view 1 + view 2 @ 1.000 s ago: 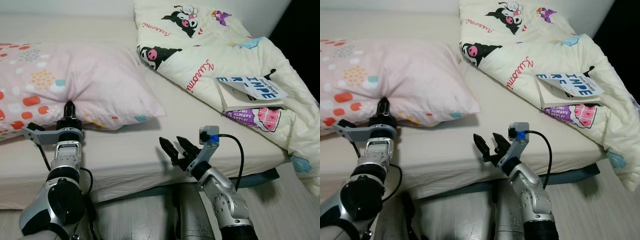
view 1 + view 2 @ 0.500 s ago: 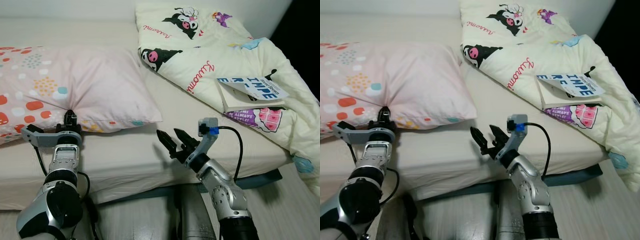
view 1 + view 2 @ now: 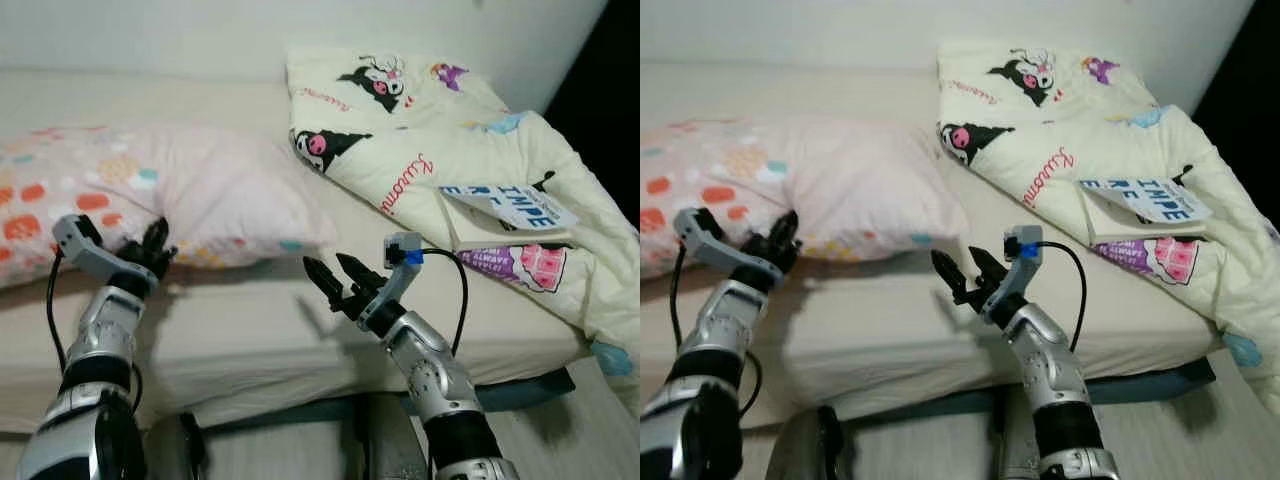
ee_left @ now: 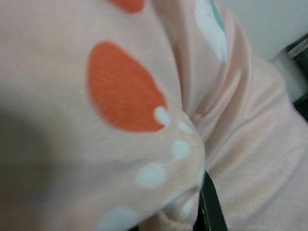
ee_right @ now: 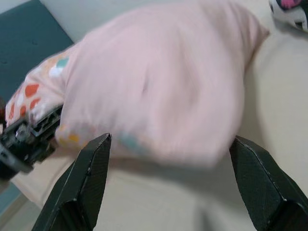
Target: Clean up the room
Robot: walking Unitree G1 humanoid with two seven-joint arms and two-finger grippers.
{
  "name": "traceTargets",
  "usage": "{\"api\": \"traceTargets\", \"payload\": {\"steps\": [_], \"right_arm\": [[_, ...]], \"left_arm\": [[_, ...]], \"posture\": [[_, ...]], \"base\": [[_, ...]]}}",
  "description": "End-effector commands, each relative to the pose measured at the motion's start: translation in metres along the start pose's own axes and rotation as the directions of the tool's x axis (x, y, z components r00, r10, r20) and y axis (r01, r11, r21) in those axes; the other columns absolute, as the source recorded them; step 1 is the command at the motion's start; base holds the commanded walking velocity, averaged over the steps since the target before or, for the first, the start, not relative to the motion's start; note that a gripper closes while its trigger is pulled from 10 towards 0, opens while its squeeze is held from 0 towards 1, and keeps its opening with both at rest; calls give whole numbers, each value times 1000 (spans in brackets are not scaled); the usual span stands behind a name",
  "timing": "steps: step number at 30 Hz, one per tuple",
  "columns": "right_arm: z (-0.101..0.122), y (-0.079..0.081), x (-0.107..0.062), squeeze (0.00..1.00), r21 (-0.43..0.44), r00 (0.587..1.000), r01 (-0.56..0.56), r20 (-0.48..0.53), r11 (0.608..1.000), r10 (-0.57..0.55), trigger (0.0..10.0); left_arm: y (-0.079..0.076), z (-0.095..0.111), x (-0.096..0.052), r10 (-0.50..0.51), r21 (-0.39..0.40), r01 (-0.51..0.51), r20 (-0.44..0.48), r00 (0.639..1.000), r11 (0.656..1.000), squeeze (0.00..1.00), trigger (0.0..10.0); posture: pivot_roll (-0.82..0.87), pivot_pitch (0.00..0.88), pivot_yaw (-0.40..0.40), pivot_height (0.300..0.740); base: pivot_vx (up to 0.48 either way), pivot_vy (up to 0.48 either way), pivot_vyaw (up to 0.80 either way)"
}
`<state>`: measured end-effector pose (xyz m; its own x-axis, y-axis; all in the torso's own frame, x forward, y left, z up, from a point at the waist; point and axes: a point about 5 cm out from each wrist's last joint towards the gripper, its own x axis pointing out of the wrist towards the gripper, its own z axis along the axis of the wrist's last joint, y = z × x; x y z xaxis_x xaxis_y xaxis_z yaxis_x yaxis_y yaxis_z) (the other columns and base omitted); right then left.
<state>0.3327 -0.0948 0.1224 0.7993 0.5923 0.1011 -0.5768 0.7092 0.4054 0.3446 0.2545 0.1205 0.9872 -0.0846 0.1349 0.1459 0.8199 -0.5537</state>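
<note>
While our left end effector [image 3: 155,243] pinches the pillow [image 3: 200,190] at its front edge, our right end effector [image 3: 330,282] gapes open over the bed [image 3: 250,320], blanket [image 3: 450,160] at the far right corner.

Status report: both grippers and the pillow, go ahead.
Left gripper shut on pillow edge. Right gripper open, over bed, short of pillow. Nothing between.

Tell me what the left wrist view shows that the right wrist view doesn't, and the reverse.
Left wrist view: a close-up of pinched pillow fabric with an orange spot and one black finger against the fold. Right wrist view: the right gripper open, its fingers spread wide toward the pillow's corner, the beige bed sheet, and the left gripper gripping the pillow's edge. Both share the pink spotted pillow.
</note>
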Motion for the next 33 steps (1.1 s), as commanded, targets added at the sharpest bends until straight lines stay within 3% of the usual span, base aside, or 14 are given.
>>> {"api": "traceTargets", "payload": {"steps": [1,8,11,13,14,15,16,17,20,25,27,30,31,33], "right_arm": [[2,-3,0,0,-10,1000,0,9,1000,0,10000],[5,-4,5,0,-33,1000,-20,1,999,20,10000],[3,-4,6,0,-42,1000,-29,-1,999,29,10000],[3,-4,6,0,-42,1000,-30,-2,999,30,10000],[2,-4,5,0,-48,999,-32,-7,998,32,10000],[2,-4,5,0,-48,999,-32,-7,998,32,10000],[0,-5,5,0,-54,999,-33,-12,998,32,10000],[0,-6,5,0,-55,999,-33,-12,998,32,10000],[0,-7,5,0,-55,999,-33,-12,998,32,10000],[1,-8,6,0,-58,999,-34,-12,998,33,10000],[1,-8,6,0,-58,999,-34,-9,998,34,10000],[1,-8,6,0,-59,999,-34,-9,998,34,10000],[-1,-9,6,0,-58,1000,-29,-13,998,28,10000],[-3,-10,5,0,-56,1000,-19,-18,998,18,10000]], "left_arm": [[-7,3,5,-18,17,18,10,1000,1000,0,10000],[-1,-2,4,106,-145,-97,60,993,985,0,10000],[0,-11,2,183,-299,-154,72,980,942,0,10000],[0,-13,2,194,-334,-159,74,978,929,0,10000],[1,-15,0,227,-407,-174,85,970,897,0,10000],[1,-15,0,227,-407,-174,85,970,897,0,10000],[4,-13,-3,272,-473,-192,107,956,860,0,10000],[7,-12,-5,307,-486,-216,114,945,847,0,10000],[12,-10,-6,343,-483,-248,117,932,839,0,10000],[13,-9,-5,353,-433,-281,94,931,856,0,10000],[9,-15,-2,334,-401,-292,37,942,869,0,10000],[8,-18,-2,332,-376,-299,25,943,877,0,10000],[5,-25,-4,322,-278,-305,17,947,911,0,10000],[2,-31,-6,309,-192,-303,1,951,933,0,10000]], "posture": [[-13,0,-58,570],[-21,0,-68,600],[-28,0,-71,620],[-30,0,-70,625],[-37,0,-73,635],[-37,0,-73,635],[-34,0,-76,645],[-33,0,-78,650],[-30,0,-80,660],[-32,0,-80,685],[-34,0,-82,695],[-34,0,-82,700],[-35,0,-80,710],[-35,0,-80,720]], "base": [[0,0,0],[0,0,0],[0,0,0],[0,0,0],[0,0,0],[0,0,0],[0,0,0],[0,0,0],[0,0,0],[0,0,0],[-480,0,0],[-480,0,0],[0,0,0],[0,0,0]]}}
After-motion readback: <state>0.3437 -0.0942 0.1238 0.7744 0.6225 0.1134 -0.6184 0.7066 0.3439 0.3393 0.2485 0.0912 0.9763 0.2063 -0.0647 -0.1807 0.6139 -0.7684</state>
